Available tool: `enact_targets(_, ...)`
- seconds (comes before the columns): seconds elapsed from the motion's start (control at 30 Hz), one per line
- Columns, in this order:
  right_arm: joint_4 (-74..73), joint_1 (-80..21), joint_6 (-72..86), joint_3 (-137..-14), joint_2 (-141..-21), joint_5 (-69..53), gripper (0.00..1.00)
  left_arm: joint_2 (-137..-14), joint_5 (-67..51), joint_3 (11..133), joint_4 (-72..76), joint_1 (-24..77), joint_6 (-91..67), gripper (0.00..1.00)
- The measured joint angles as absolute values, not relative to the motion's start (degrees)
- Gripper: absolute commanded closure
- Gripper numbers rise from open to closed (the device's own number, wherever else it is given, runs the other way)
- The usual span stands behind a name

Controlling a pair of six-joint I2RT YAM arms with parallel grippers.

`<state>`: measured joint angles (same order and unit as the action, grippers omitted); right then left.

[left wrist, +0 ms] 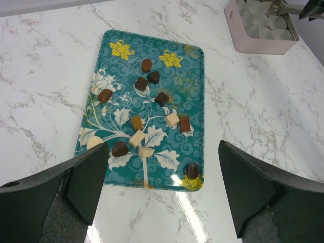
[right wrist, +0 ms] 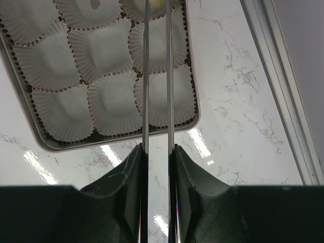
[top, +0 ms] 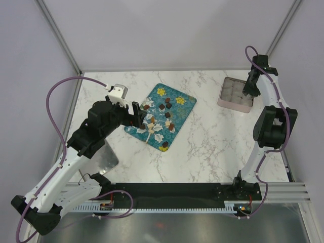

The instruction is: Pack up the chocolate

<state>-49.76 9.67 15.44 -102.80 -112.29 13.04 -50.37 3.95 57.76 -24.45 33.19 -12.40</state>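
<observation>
Packing is judged barely begun: the white fluted paper cups [right wrist: 109, 48] seen in the pink box [left wrist: 263, 47] are shown empty, save one small dark mark in a cup at the view's upper edge, too cropped to be identified. Item, chocolates [left wrist: 161, 98]: some thirteen bite-size pieces are counted loose on the teal floral tray [left wrist: 195, 61], none boxed as far as can be seen, so all are left to be moved. Appearance: mostly dark brown, a few tan or ribbed caramel, several cream-white; shapes are mixed, being oval, square and domed; no wrapper is seen. Location: the pieces are spread just ahead of the left gripper [left wrist: 163, 147], beyond its fingertips, with one dark oval lying nearest at the tray's near corner. Left gripper: its jaws are spread wide and nothing is held. Right gripper [right wrist: 158, 152]: its jaws are closed on a pair of thin metal tongs [right wrist: 157, 76], which are extended forward over the box directly below. A pale speck is glimpsed at the tongs' tips, but whether a piece is pinched there cannot be told.
</observation>
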Motion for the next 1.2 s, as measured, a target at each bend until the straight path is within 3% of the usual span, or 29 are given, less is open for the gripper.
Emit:
enact_targets(0.37,-49.7,9.7,15.4,-102.8,-112.8,13.0,0.56,-50.4,3.9,57.8,-24.4,33.2,-12.4,0.04)
enact_targets(0.9,-50.2,8.6,16.3,-103.0,-104.4,10.3,0.56,-51.2,3.9,57.8,-24.5,33.2,-12.4,0.04)
enact_targets(1.07,-50.0,2.8,16.6,-102.9,-99.2,8.0,0.56,-51.4,4.0,57.8,-24.5,33.2,-12.4,0.04)
enact_targets(1.2,-47.6,-8.3,16.3,-99.4,-96.4,5.5,0.56,-51.4,4.4,57.8,-24.6,33.2,-12.4,0.04)
